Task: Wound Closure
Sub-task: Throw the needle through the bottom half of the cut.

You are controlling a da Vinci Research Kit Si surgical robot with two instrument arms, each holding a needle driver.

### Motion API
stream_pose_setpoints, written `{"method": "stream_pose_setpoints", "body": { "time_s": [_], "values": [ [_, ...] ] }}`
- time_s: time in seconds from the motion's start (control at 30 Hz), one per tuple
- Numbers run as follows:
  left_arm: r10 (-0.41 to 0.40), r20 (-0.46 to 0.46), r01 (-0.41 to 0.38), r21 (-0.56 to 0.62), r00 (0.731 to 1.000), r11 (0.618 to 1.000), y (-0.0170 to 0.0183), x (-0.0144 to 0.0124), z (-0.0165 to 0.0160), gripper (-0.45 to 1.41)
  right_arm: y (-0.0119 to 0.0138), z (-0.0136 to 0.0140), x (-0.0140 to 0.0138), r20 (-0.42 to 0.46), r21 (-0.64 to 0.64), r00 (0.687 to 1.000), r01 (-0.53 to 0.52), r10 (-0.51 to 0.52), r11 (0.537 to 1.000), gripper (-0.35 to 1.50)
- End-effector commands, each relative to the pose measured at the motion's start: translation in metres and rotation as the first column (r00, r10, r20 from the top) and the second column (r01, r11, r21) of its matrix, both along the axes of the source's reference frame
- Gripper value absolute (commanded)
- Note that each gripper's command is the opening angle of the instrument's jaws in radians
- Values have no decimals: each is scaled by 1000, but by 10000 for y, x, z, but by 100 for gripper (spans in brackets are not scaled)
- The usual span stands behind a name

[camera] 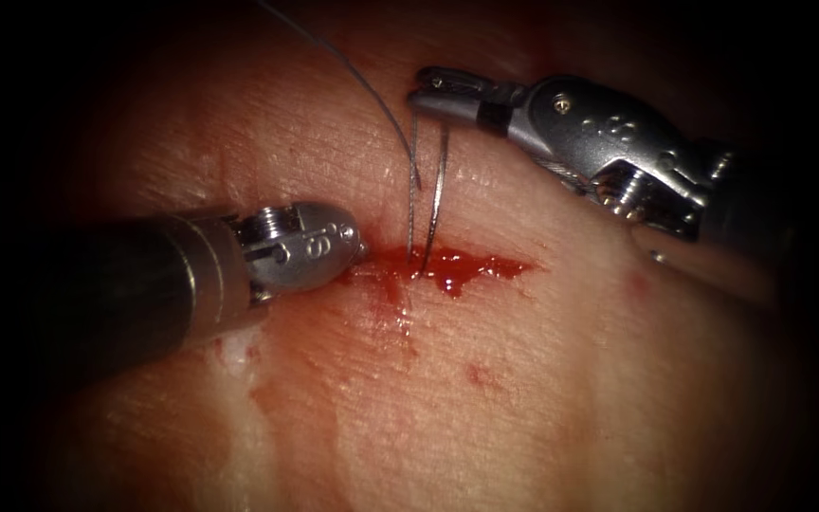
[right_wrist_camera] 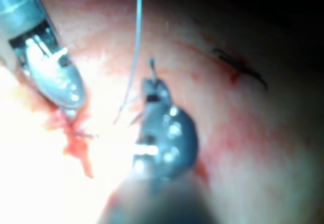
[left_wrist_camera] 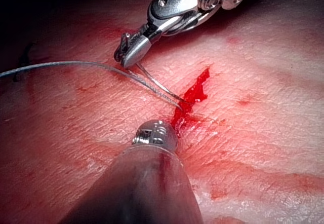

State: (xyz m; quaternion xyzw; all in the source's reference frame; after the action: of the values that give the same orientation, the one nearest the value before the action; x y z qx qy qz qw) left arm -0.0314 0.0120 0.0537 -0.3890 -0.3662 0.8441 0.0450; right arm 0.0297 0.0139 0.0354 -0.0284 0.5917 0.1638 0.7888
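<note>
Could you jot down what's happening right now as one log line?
right claw: shut on needle, tip in cut | left claw: at cut's left end | thread: trails up

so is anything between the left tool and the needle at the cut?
Nothing visible. The left tool sits at the left end of the cut; only red fluid lies between it and the needle, which the right tool holds near its upper end.

We see the right tool [camera: 427,93] clamped on the top of the curved needle [camera: 438,194], whose tip sinks into the red fluid [camera: 447,267] in the cut, thread [camera: 353,71] trailing upward, while the left tool [camera: 360,249], jaws seemingly buried, touches the tissue [camera: 485,379].
</note>
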Motion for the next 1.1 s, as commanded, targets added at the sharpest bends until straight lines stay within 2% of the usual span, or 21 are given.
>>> {"method": "stream_pose_setpoints", "body": {
  "time_s": [0.03,0.27,1.1],
  "values": [
    [1,3,-1,-3,1000,1000,4,-4,4,-30,9,3,8,7,-24,1000,7,-7,1000,-35],
    [-1,2,1,-5,1000,1000,-1,-4,-4,-27,14,8,9,28,-60,999,17,-15,998,-35],
    [-24,-10,23,-26,1000,999,8,-2,-7,-33,-13,-9,28,36,-105,999,37,-34,994,-35]
  ]
}}
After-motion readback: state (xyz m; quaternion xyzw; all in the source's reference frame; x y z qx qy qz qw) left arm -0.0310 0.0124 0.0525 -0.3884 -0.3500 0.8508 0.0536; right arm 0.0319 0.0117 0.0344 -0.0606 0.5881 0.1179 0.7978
